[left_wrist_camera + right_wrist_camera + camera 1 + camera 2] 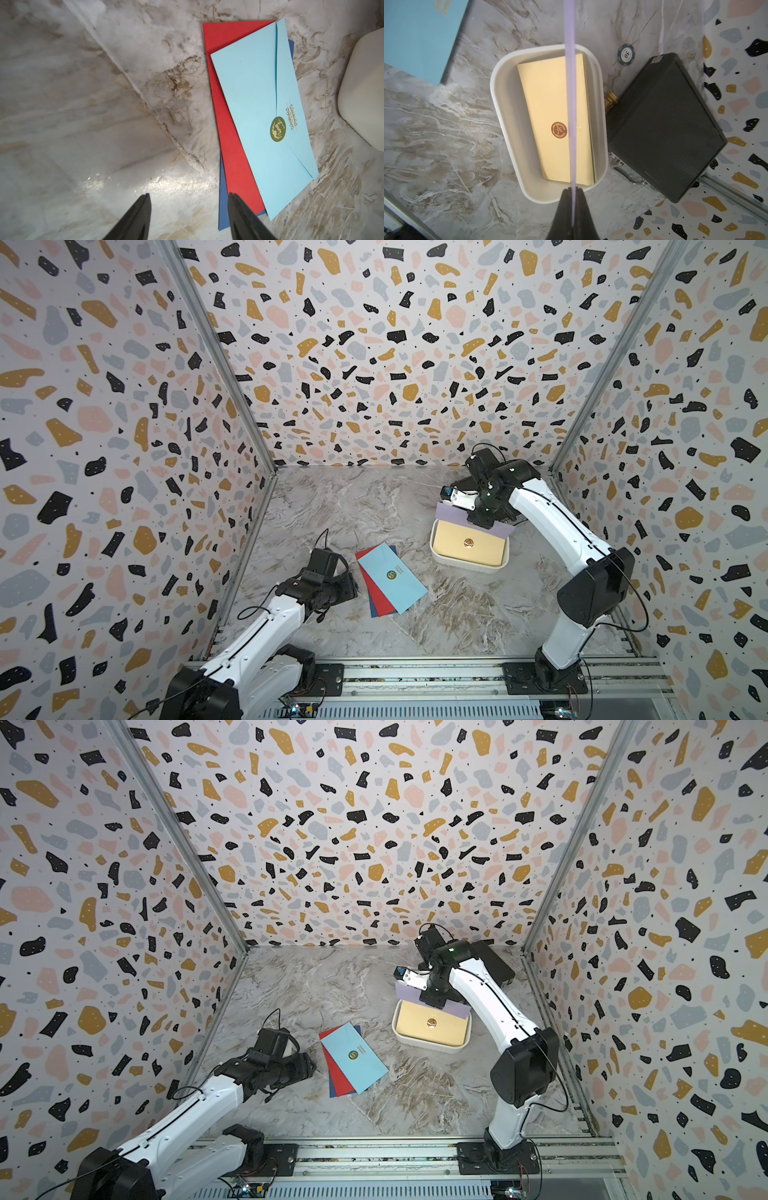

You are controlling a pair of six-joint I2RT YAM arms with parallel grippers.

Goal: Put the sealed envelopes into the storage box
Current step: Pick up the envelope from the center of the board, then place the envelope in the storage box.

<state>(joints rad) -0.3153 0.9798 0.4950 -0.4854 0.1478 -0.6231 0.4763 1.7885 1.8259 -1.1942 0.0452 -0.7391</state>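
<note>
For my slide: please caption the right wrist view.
Right gripper holds a lilac envelope edge-on above the storage box containing a yellow envelope.

– The storage box [467, 567]?
– White, right side; yellow envelope [453, 545] lay flat inside, lilac envelope [451, 514] hung over its far rim.
– Others?
– Blue envelope [395, 585] topped red envelope [376, 593] and navy envelope [222, 203], left.

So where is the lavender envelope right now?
In both top views, right of centre, the lavender envelope hangs over the far edge of the storage box, pinched edge-on in the right gripper, above the yellow envelope lying inside.
</note>
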